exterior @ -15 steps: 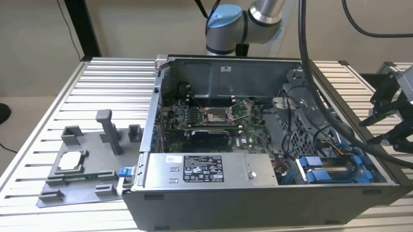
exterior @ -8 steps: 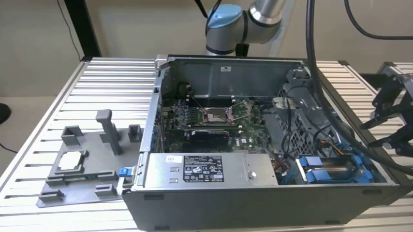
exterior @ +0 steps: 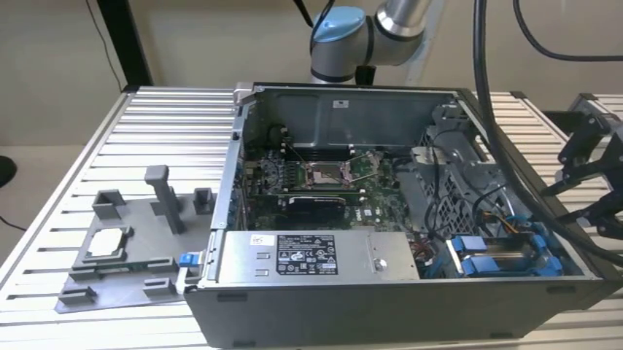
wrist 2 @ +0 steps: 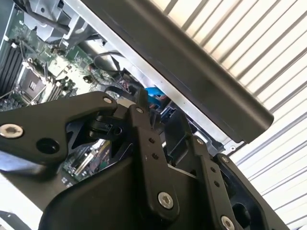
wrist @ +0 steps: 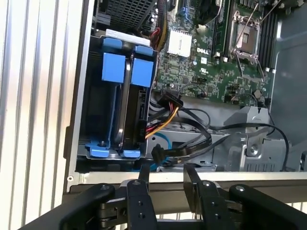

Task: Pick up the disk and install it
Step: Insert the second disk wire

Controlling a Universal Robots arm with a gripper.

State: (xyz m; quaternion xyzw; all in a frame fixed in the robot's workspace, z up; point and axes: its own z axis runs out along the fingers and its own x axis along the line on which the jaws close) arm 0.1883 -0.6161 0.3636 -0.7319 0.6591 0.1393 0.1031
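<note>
Standing on edge in the bay at the near right corner of the open grey metal computer case (exterior: 389, 306), the silver hard disk in its blue plastic bracket (wrist: 125, 110) sits beside a second blue bracket. The black gripper (wrist: 165, 179) hovers over the case's edge next to that bay, fingers (wrist: 143, 175) apart and empty. The case rests on a slatted metal tabletop (exterior: 165, 131).

computer case (exterior: 389, 292) on counter (exterior: 175, 124), lying open | holder tray (exterior: 127, 248) on counter, at exterior view's left of case | disk (wrist: 134, 105) on edge in case's corner bay | gripper (wrist: 165, 175) beside that bay
</note>
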